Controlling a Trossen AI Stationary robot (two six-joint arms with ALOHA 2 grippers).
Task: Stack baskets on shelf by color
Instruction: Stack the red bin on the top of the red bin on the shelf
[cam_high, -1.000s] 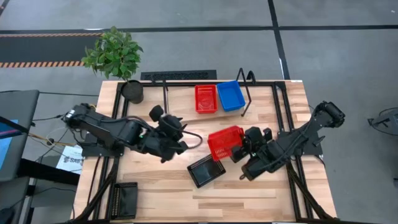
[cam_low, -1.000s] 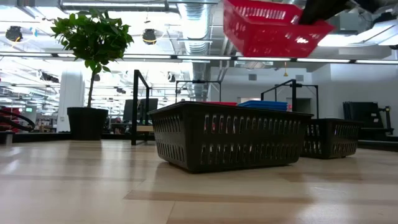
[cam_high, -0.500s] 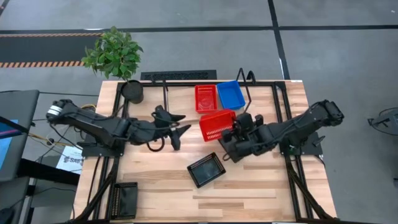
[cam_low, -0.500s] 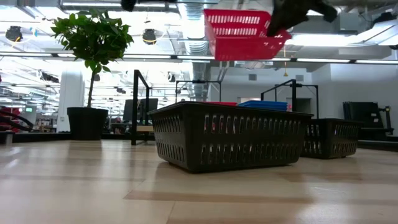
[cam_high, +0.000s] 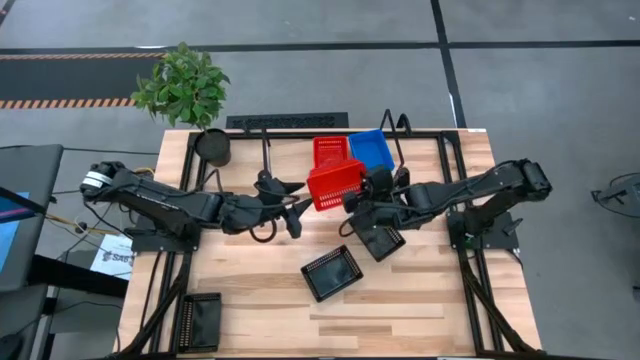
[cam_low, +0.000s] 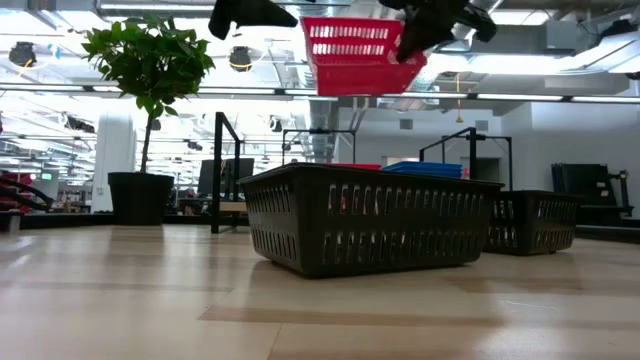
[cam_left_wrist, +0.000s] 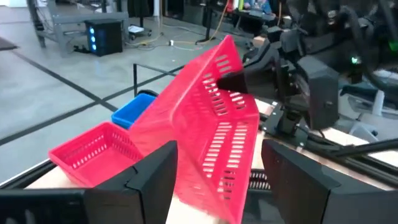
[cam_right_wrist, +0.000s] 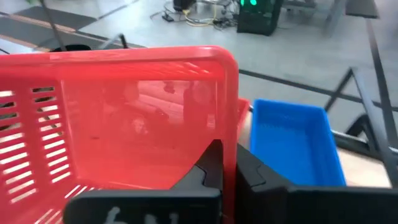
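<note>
One red basket (cam_high: 335, 185), airborne, pinched at its rim by right gripper (cam_high: 362, 193), tilted, just short of shelf (cam_high: 300, 150) and its seated red basket (cam_high: 328, 150). Left gripper (cam_high: 298, 203) beside it, jaws apart, empty.

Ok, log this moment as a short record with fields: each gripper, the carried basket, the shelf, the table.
right gripper: shut on the rim of the carried red basket, held in the air by the shelf
left gripper: open, beside the carried basket, not holding it
shelf: one red basket and one blue basket side by side
table: black basket mid-table, another black basket at the near left corner
plant: far left corner
</note>
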